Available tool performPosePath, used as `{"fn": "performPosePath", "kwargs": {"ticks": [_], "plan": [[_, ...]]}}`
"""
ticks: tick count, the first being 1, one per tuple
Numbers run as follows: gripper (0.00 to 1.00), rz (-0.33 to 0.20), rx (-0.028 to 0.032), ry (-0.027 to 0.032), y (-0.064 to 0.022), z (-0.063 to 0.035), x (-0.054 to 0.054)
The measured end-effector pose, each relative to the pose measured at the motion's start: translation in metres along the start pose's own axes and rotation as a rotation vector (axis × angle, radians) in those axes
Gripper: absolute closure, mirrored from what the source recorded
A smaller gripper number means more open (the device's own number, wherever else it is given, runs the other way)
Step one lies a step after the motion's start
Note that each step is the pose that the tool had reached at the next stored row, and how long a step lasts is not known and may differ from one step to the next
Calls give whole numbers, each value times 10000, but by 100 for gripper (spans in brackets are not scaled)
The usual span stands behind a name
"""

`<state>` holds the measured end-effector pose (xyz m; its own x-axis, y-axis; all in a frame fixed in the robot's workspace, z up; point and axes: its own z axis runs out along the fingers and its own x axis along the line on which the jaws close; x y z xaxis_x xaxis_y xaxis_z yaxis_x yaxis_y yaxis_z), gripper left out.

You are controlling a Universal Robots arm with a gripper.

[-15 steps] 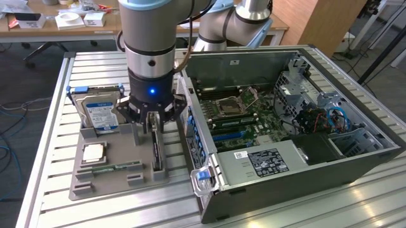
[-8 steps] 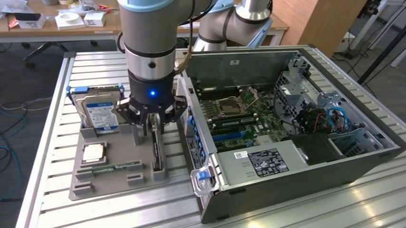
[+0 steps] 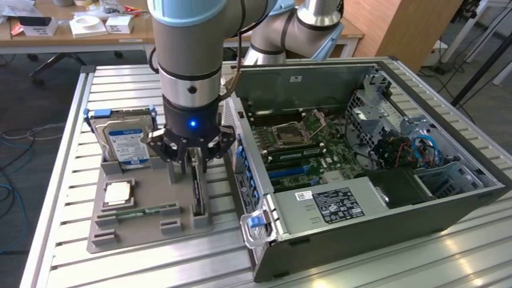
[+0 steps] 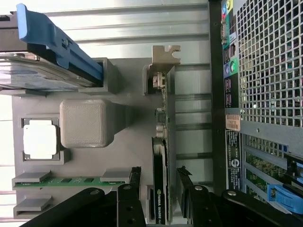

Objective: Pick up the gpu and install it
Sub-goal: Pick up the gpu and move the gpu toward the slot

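Closest in the wrist view are the black fingers of the pincer (image 4: 159, 172), spread apart and reaching down on either side of the gpu (image 4: 160, 156), a thin black rectangular card with a silver metal end bracket. A narrow gap shows between each finger and the card, so nothing is gripped. The gpu stands on its long edge in a slot of the grey plastic holder tray (image 3: 150, 187), along the tray's edge nearest the open dark metal computer case (image 3: 360, 246). In the exterior view the pincer (image 3: 196, 157) hangs straight down from the arm, right over the card's upper edge. On the same tray, towards the exterior view's left, a silver hard drive with a blue-and-white label (image 3: 126, 144) stands upright in a blue carrier, a square silver processor chip (image 3: 119, 192) lies flat in its recess, and a narrow green memory stick (image 3: 140, 211) lies in its holders. The case lies on its side just beside the tray, its green motherboard (image 3: 320, 150) exposed. Tray and case both rest on the slatted aluminium surface (image 3: 68, 180).
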<state>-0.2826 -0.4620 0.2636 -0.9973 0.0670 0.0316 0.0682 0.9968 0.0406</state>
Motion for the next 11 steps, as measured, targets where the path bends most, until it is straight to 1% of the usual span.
{"fn": "performPosePath", "kwargs": {"ticks": [8,11], "plan": [[57,1,1,4,0,4,-15],[57,-1,0,3,-2,48,-18]]}}
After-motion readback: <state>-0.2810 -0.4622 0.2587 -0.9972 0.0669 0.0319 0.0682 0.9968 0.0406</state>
